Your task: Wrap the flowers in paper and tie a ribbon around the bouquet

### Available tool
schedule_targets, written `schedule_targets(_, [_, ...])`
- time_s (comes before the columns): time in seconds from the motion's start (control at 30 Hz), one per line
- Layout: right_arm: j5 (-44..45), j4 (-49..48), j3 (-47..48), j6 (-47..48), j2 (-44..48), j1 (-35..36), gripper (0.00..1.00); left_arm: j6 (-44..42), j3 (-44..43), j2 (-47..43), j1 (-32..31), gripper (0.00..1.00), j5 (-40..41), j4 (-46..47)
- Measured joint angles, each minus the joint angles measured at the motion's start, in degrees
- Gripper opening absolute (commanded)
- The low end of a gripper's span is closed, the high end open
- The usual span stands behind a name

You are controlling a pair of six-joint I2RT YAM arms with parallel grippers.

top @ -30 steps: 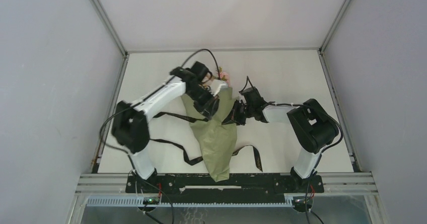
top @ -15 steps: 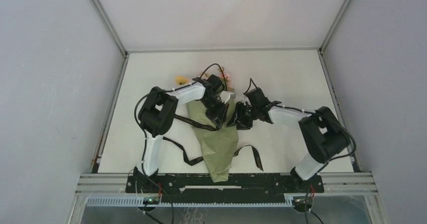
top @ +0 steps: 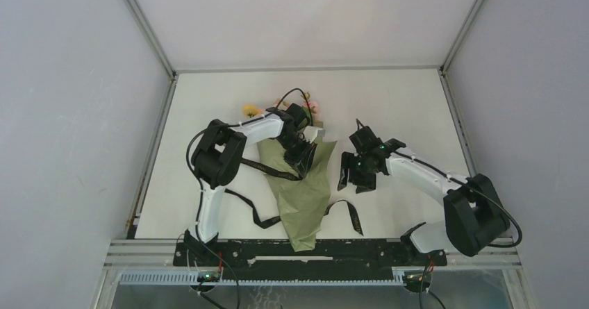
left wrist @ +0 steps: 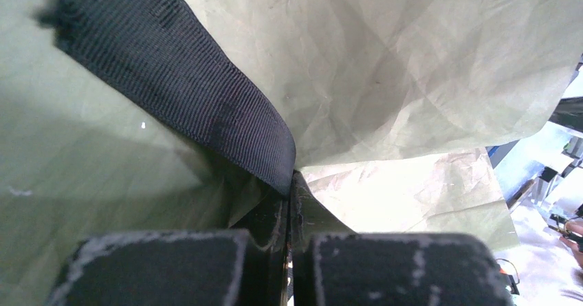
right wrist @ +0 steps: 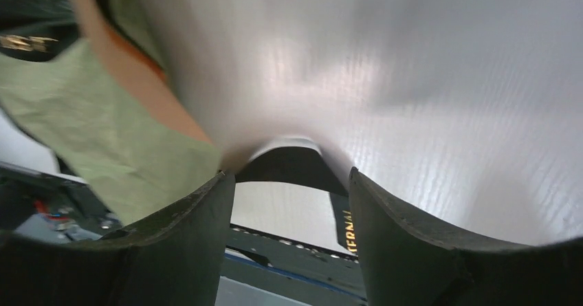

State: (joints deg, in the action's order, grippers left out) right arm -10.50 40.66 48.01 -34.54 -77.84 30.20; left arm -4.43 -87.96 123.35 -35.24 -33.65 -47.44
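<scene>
White table (top: pixel 403 94), seen from above, is carrying all the items. The paper (top: pixel 303 201), olive side outward, is lying on it as a long cone with its narrow tip pointing toward the arm bases and its wide mouth facing the far edge. A strip of its peach side (right wrist: pixel 137 79) is showing in the right wrist view. The flowers (top: pixel 250 110) are sitting inside the cone, with only the yellow, orange and pink heads poking out of the mouth beyond the left arm. The ribbon (top: pixel 253 215) is trailing flat on the table on both sides of the cone's lower half, and one length is crossing the paper up to the left gripper (top: pixel 300 157). In the left wrist view that gripper's jaws are pressing together on the ribbon (left wrist: pixel 185 100) against creased paper (left wrist: pixel 412 65). The right gripper (top: pixel 355 182) is hovering just right of the cone, jaws standing apart and gripping nothing.
</scene>
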Motion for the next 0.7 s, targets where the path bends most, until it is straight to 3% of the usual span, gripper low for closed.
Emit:
schedule_targets(0.5, [-0.1,4.4,-0.7,4.4,-6.4,7.3,0.72,0.2,0.4,-0.2,0.0,0.00,0.0,0.5])
schedule_targets(0.53, [-0.1,4.2,-0.7,4.5,-7.2,7.6,0.68,0.2,0.4,-0.2,0.0,0.00,0.0,0.5])
schedule_targets(0.57, [-0.2,3.8,-0.7,4.7,-8.5,7.9,0.56,0.2,0.4,-0.2,0.0,0.00,0.0,0.5])
schedule_targets(0.67, [1.4,4.0,-0.3,5.3,-11.6,8.1,0.05,0.2,0.4,-0.3,0.0,0.00,0.0,0.5])
schedule_targets(0.7, [2.7,4.4,-0.3,5.1,-11.7,7.8,0.00,0.1,0.6,-0.4,0.0,0.00,0.1,0.6])
